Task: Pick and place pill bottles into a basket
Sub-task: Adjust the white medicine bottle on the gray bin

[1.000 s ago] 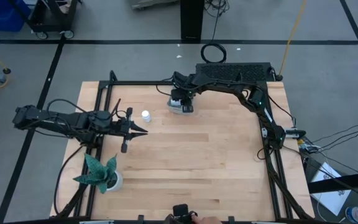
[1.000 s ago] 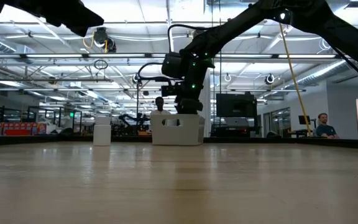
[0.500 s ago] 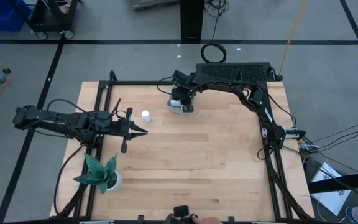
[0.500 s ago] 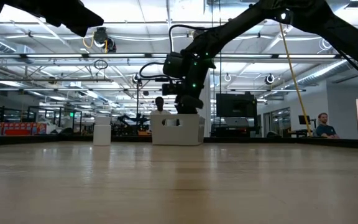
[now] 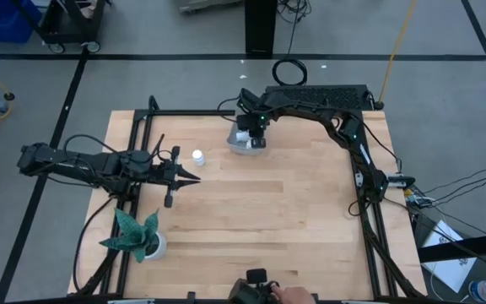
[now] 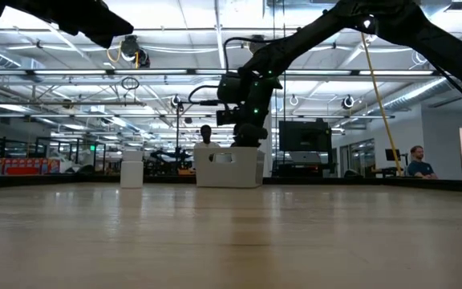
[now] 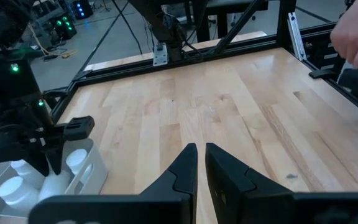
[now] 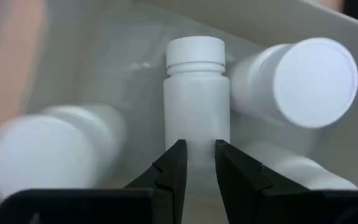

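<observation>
The right gripper (image 5: 251, 142) hangs over the basket (image 5: 236, 145), fingers pressed together and empty; one pill bottle (image 5: 198, 157) remains outside near the closed left gripper (image 5: 194, 178); fetching it comes next.

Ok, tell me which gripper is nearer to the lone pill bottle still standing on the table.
Left. The left gripper sits just short of the lone pill bottle, slightly toward the table's front. The right gripper is farther off, above the basket.

The right claw (image 5: 251, 140) hangs closed at the table's far edge, while the left claw (image 5: 194, 177) hovers closed, pointing inward.
</observation>
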`<action>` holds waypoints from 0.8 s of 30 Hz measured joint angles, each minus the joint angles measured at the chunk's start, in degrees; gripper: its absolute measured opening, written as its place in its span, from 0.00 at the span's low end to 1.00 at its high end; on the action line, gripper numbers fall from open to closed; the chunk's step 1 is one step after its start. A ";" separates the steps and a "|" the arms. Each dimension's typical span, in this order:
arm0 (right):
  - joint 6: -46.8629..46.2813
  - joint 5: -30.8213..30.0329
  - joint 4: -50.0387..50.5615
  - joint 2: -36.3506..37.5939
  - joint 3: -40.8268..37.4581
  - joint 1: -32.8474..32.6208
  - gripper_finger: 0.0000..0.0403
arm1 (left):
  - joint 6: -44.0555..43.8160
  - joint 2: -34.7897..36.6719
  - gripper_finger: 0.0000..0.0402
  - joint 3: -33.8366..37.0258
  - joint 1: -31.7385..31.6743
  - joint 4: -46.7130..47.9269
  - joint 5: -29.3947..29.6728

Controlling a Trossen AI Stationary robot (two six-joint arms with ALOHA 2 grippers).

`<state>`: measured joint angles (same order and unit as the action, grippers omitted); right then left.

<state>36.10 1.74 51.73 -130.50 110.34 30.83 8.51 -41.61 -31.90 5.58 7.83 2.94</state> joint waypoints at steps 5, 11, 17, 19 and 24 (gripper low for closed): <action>1.15 -1.80 -1.51 0.83 -0.11 0.32 0.18 | 0.14 -0.01 0.09 0.00 0.00 0.15 0.00; 0.17 -1.93 -1.01 0.85 -0.09 -0.25 0.19 | 0.08 0.00 0.09 0.00 0.00 0.55 0.00; 0.37 -3.82 -0.35 0.87 -0.09 -1.10 0.24 | 0.09 -0.02 0.09 0.00 0.00 0.64 0.00; 0.81 -3.68 -0.06 0.87 -0.09 -1.08 0.28 | 0.17 0.00 0.09 0.00 0.00 0.66 0.00; 3.42 -3.23 -1.57 0.72 -0.15 -1.98 0.39 | 0.20 -0.01 0.09 0.00 0.00 0.67 0.00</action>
<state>39.53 -1.48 50.15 -129.78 110.19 28.86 8.71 -41.62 -31.90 5.58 8.51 2.94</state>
